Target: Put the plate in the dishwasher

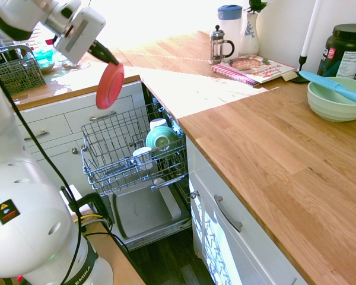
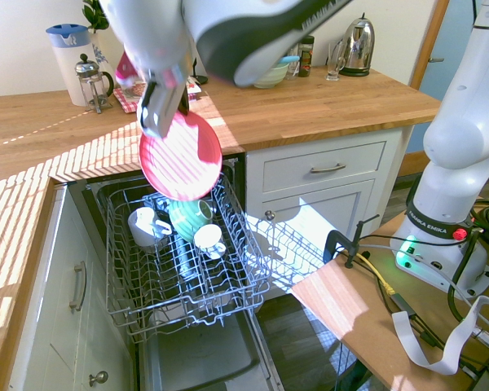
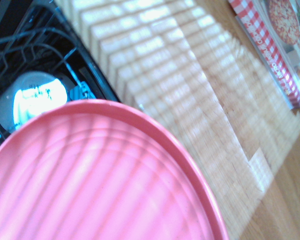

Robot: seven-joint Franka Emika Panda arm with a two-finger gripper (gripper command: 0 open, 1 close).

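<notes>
Nearest the wrist camera, see the coral-red plate, raised rim uppermost to the lens and striped with shadow. Find it in the first exterior view hanging steeply tilted in the air, above the pulled-out wire rack of the dishwasher, not yet inside. Note the gripper at its upper edge, jaws drawn narrow and pinched on the rim.

Look in the rack for a green bowl between two white cups, one cup at one side and another cup at the other; in the wrist view, make out only a glare-washed white shape, probably one of those cups.

On the wooden worktop, spot a French press beside a blue-lidded pitcher, with a white vase near both and a cookbook in front. Farther along, see a pale green bowl with a blue utensil across it, near a black tub. Across the corner, notice a wire basket.
</notes>
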